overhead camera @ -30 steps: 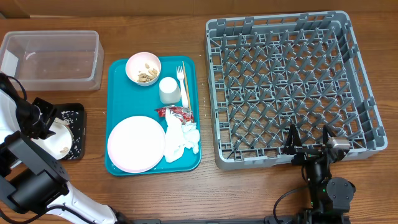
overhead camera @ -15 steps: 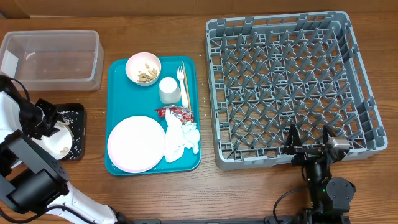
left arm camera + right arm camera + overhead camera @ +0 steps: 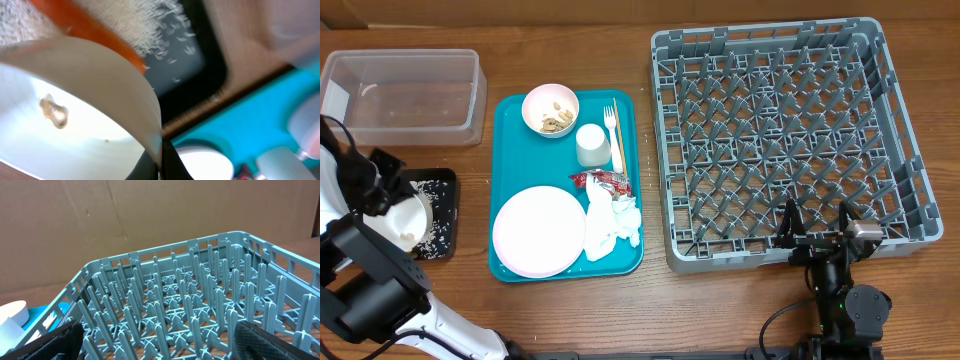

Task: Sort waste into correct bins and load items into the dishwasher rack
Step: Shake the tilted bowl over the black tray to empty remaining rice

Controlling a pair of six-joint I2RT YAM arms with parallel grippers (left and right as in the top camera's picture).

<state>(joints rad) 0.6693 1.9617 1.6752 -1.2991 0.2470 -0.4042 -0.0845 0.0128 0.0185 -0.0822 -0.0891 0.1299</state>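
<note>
My left gripper [image 3: 377,186] is shut on the rim of a white bowl [image 3: 402,217], which sits tilted over the black tray [image 3: 442,215] at the left edge. In the left wrist view the bowl wall [image 3: 75,100] is pinched in my left gripper [image 3: 161,164]. Past the bowl, an orange carrot [image 3: 97,30] and white rice [image 3: 155,25] lie in the black tray [image 3: 195,70]. On the teal tray [image 3: 510,120] are a plate [image 3: 538,232], a bowl of scraps [image 3: 550,109], a cup [image 3: 592,144], a fork [image 3: 609,122], a red wrapper [image 3: 604,181] and a napkin [image 3: 612,223]. My right gripper [image 3: 817,238] stands open at the front edge of the rack [image 3: 790,130].
A clear tub [image 3: 402,95] stands at the back left, behind the black tray. A thin wooden stick [image 3: 618,140] lies beside the fork. In the right wrist view the grey rack [image 3: 190,295] with its upright pegs fills the space ahead, between my spread fingers [image 3: 272,340].
My left gripper has shut on the bowl's rim and lifted the bowl a little, tilting it. The right arm has not moved.
</note>
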